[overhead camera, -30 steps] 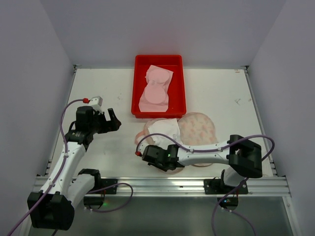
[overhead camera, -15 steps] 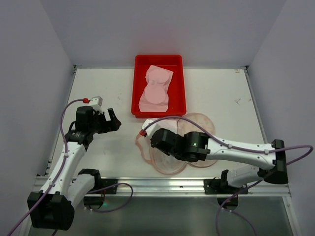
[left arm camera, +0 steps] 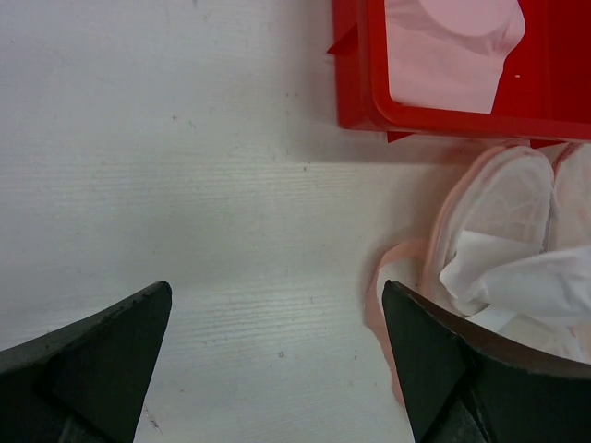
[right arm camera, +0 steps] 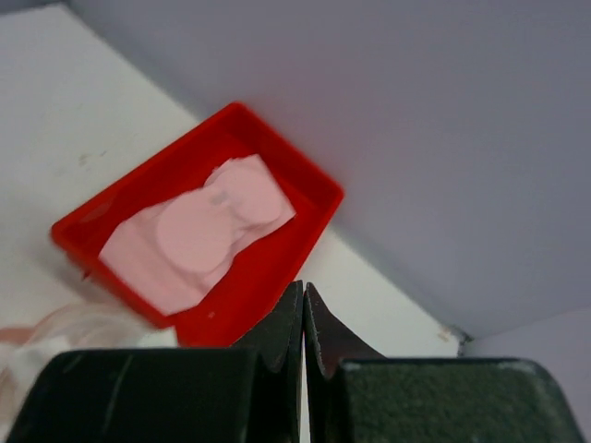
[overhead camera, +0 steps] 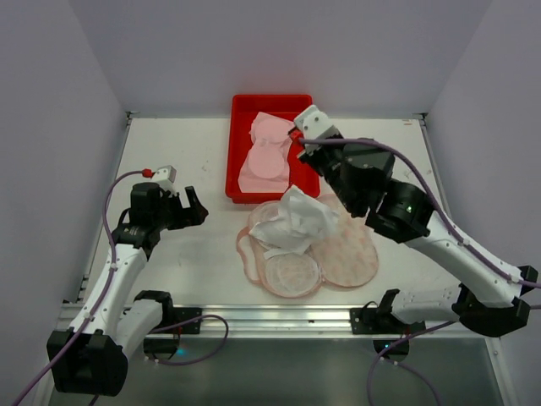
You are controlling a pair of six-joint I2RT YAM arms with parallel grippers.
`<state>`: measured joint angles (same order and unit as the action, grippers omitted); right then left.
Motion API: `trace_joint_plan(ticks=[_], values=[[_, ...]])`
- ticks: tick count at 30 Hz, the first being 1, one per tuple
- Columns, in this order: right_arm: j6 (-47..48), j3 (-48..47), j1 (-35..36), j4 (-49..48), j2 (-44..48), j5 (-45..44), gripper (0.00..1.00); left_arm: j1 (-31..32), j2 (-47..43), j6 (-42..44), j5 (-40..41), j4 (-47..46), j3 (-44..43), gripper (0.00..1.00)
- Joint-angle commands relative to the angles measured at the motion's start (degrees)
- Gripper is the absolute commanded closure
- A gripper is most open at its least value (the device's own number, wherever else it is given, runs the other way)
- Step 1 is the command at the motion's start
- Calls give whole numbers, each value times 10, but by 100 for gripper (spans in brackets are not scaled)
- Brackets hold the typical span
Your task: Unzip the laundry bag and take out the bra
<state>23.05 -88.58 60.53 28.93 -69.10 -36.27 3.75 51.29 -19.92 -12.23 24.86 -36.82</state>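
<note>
The laundry bag (overhead camera: 351, 254) lies open and flat at the table's front centre, its printed lining up. It also shows in the left wrist view (left arm camera: 503, 198). The bra (overhead camera: 297, 218), white and crumpled, is heaped on the bag's left half; it shows at the right of the left wrist view (left arm camera: 531, 277). My right gripper (overhead camera: 303, 145) is raised high by the red tray's right rim. Its jaws are shut (right arm camera: 303, 288) with nothing seen between them. My left gripper (overhead camera: 196, 209) is open and empty over bare table left of the bag (left arm camera: 277, 291).
A red tray (overhead camera: 232, 182) at the back centre holds pale pink garments (overhead camera: 266, 156); it also shows in both wrist views (right arm camera: 268, 277) (left arm camera: 443, 115). Walls close in the table on three sides. A pink trim loop (left arm camera: 388, 268) of the bag lies towards my left gripper.
My right arm has risen from low over the bag to high by the tray. The bra, first tucked in the bag's left lobe, now lies heaped on the opened bag. The left arm is still.
</note>
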Motion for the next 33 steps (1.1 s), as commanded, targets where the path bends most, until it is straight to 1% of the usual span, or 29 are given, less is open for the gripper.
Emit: trace_joint_plan(ticks=[1,2,3,4,5,7,8,9,10,11,12,13,14,15,16,17,18,19,20,21,22,25,26,27,29,30,31,32,33], values=[[186,-70,-47,-169,-30,41,100,-5,-2,5,-11,-10,3,0],[203,-117,-72,-178,-44,51,100,-5,-1,5,-11,-10,3,0],[225,-143,-85,-180,-82,71,100,-5,-1,5,-11,-10,3,0],[230,-175,-97,-154,-105,82,100,-5,-1,5,-11,-10,4,0],[229,-244,-118,-130,-154,92,100,-5,-1,5,-11,-10,3,0],[197,-304,-131,-63,-196,110,100,-5,-2,5,-10,-10,3,0],[182,-311,-135,-22,-207,111,100,-5,-3,5,-10,-9,3,0],[140,-293,-136,-13,-205,114,100,-5,-6,4,-10,-9,4,0],[115,-263,-137,-10,-195,131,97,-5,-7,4,-9,-10,4,0],[87,-190,-143,-10,-182,141,75,-5,-8,4,-9,-10,3,0],[15,-153,-151,-10,-169,155,68,-5,-9,4,-9,-10,4,0],[-24,-76,-174,-10,-137,196,65,-5,-9,5,-10,-10,3,0],[-62,-35,-188,-14,-120,215,58,-5,-9,5,-11,-10,3,0],[-133,5,-203,-23,-103,231,54,-5,-9,6,-11,-10,4,0],[-167,48,-217,-34,-66,241,50,-5,-8,6,-14,-10,4,0],[-196,125,-247,-60,-47,265,41,-5,-8,7,-15,-10,3,0],[-222,158,-267,-74,-30,279,32,-5,-7,7,-17,-11,3,0],[-283,190,-285,-84,-14,291,22,-5,-6,8,-19,-12,3,0],[-306,245,-334,-106,9,329,11,-5,-6,8,-20,-11,3,0],[-344,267,-362,-114,17,352,8,-5,-5,8,-21,-11,3,0],[-359,300,-418,-131,21,374,7,-5,-4,8,-23,-11,3,0],[-389,333,-490,-174,14,482,5,-6,-2,8,-22,-11,3,0],[-389,341,-530,-185,6,513,4,-5,-2,8,-22,-11,3,0],[-389,341,-548,-193,-17,563,4,-5,-2,8,-21,-11,3,0],[-379,320,-588,-204,-52,630,4,-6,-1,8,-21,-11,3,0],[-371,310,-599,-208,-91,656,4,-6,0,8,-22,-11,3,0],[-362,301,-603,-221,-109,701,4,-6,0,8,-22,-11,3,0],[-354,285,-629,-229,-129,727,5,-5,1,8,-22,-11,3,0],[-337,274,-633,-229,-169,746,5,-5,2,8,-22,-12,3,0]])
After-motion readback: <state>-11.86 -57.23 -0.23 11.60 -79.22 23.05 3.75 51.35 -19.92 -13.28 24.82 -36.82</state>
